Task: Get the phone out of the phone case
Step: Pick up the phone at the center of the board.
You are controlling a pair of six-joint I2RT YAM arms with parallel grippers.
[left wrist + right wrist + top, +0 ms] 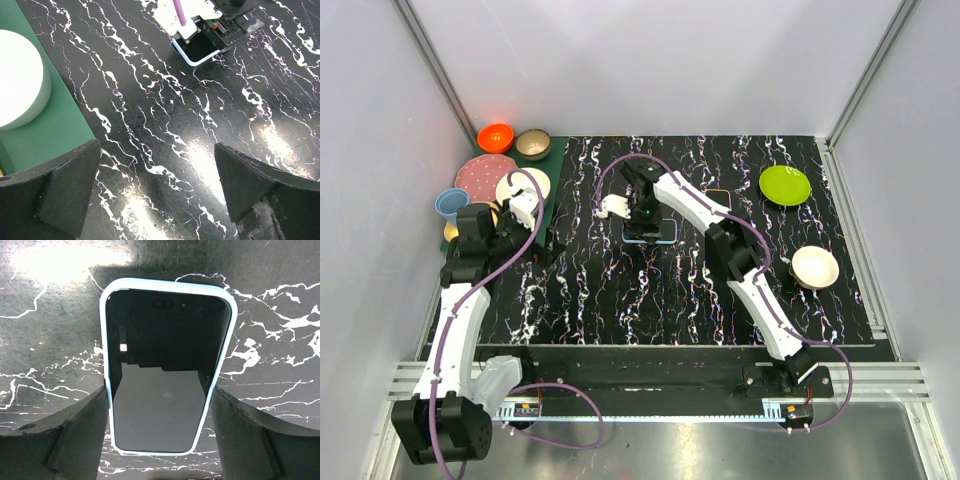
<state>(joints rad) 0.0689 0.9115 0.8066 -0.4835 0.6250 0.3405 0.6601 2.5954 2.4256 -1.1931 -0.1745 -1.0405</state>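
Note:
The phone lies screen up on the black marbled table, in a light blue case. In the top view it is at mid-table. My right gripper reaches down over its middle. The left finger and the right finger each touch a long edge of the case. My left gripper is open and empty, high over bare table near the green mat; it sits at the left in the top view. The phone's corner shows under the right gripper in the left wrist view.
A green mat at the back left holds an orange bowl, a brown bowl, a pink plate, a blue bowl and a white bowl. A green plate and a cream bowl lie on the right.

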